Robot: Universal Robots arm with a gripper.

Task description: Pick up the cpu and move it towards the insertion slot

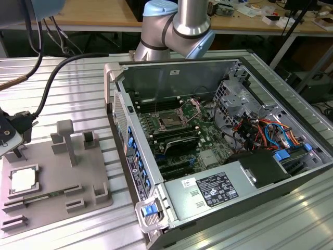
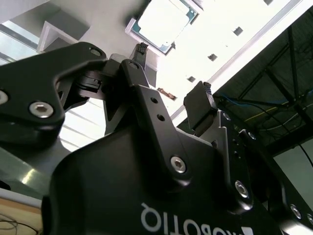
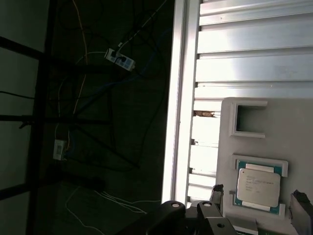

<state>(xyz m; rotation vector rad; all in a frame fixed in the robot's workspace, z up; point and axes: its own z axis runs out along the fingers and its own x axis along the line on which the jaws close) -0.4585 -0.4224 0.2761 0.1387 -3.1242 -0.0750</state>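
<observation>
One cpu (image 3: 258, 185) sits in your tray (image 1: 62, 182), well apart from the slot (image 1: 170, 121). Your claw (image 2: 173, 68) hangs open above it; close off-centre and you'll likely tip or scrape it.

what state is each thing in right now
cpu, flat in the tray, not gripped
end effector, open, over the cpu
slot, load plate raised, no chip inside
case, on its side, panel off
tray, holding the cpu
</observation>
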